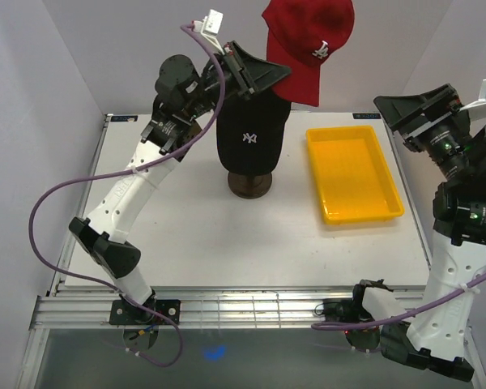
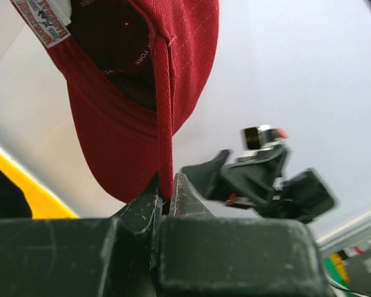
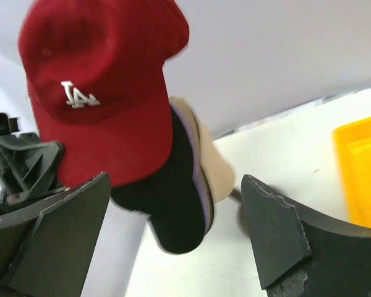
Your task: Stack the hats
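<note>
While our left claw (image 2: 167,185) pinches the red cap (image 1: 312,40) by its edge, above the black cap (image 1: 251,134) topping the stack, our right claw (image 3: 175,179) stands spread, well apart.

The red cloth baseball cap (image 1: 308,40) is matt woven twill with raised seams and a white embroidered logo. The black cloth cap (image 1: 251,134) looks equally matt. The yellow plastic tray (image 1: 364,215) at the right is smooth and glossy. The fingers (image 3: 278,241) of the right gripper (image 3: 173,179) are matt black plastic, scuffed and rough-edged.
</note>
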### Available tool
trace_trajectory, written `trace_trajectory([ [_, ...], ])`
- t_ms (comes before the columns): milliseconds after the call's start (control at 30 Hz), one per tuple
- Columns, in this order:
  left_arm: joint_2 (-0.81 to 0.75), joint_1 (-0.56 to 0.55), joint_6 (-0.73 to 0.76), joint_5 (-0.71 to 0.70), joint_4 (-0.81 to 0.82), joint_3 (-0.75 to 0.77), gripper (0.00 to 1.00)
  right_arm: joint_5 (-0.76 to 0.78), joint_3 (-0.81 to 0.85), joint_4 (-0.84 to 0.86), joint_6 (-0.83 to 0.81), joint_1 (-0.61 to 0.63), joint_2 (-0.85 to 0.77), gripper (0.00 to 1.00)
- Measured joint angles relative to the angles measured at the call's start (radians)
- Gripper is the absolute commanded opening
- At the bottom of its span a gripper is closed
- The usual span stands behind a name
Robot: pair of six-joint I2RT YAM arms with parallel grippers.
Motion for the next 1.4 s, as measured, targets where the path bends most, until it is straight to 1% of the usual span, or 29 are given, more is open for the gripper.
trace_trajectory([
  [67,-0.034,0.047,-0.085,0.045,0.107,-0.079,0.0,-0.075,-0.113,0.087,0.067,0.0,-0.027,0.92],
  [200,-0.081,0.094,-0.224,0.1,0.288,-0.226,0.0,-0.221,-0.384,0.365,0.253,0.0,-0.048,0.92],
  [300,-0.094,0.114,-0.333,0.141,0.425,-0.319,0.0,-0.293,-0.496,0.519,0.411,0.007,0.005,0.91],
  [400,-0.094,0.132,-0.42,0.172,0.524,-0.375,0.0,-0.33,-0.517,0.702,0.552,0.042,0.078,0.92],
  [500,-0.095,0.145,-0.484,0.181,0.612,-0.41,0.0,-0.347,-0.515,0.873,0.666,0.116,0.133,0.93],
  [600,-0.099,0.158,-0.532,0.184,0.675,-0.44,0.0,-0.344,-0.5,0.988,0.745,0.194,0.17,0.97],
  [700,-0.114,0.168,-0.572,0.185,0.735,-0.482,0.0,-0.326,-0.496,1.062,0.789,0.268,0.182,1.0],
  [733,-0.119,0.172,-0.583,0.187,0.749,-0.49,0.0,-0.319,-0.496,1.085,0.803,0.29,0.184,0.95],
  [900,-0.15,0.183,-0.63,0.189,0.827,-0.548,0.0,-0.278,-0.496,1.217,0.871,0.362,0.204,0.87],
  [1000,-0.164,0.188,-0.654,0.191,0.864,-0.571,0.0,-0.256,-0.496,1.255,0.893,0.38,0.221,0.72],
  [1033,-0.168,0.189,-0.659,0.191,0.876,-0.579,0.0,-0.249,-0.496,1.263,0.9,0.383,0.226,0.64],
  [1100,-0.181,0.193,-0.668,0.191,0.895,-0.602,0.0,-0.238,-0.496,1.27,0.91,0.388,0.233,0.57],
  [1133,-0.188,0.194,-0.671,0.191,0.903,-0.615,0.0,-0.236,-0.496,1.272,0.913,0.391,0.237,0.5],
  [1233,-0.208,0.201,-0.69,0.19,0.932,-0.661,0.0,-0.228,-0.496,1.276,0.919,0.401,0.244,0.38],
  [1333,-0.223,0.219,-0.724,0.183,0.965,-0.703,0.0,-0.226,-0.494,1.279,0.922,0.413,0.258,0.31],
  [1400,-0.223,0.233,-0.752,0.178,0.981,-0.712,0.0,-0.225,-0.48,1.275,0.925,0.421,0.277,0.29],
])
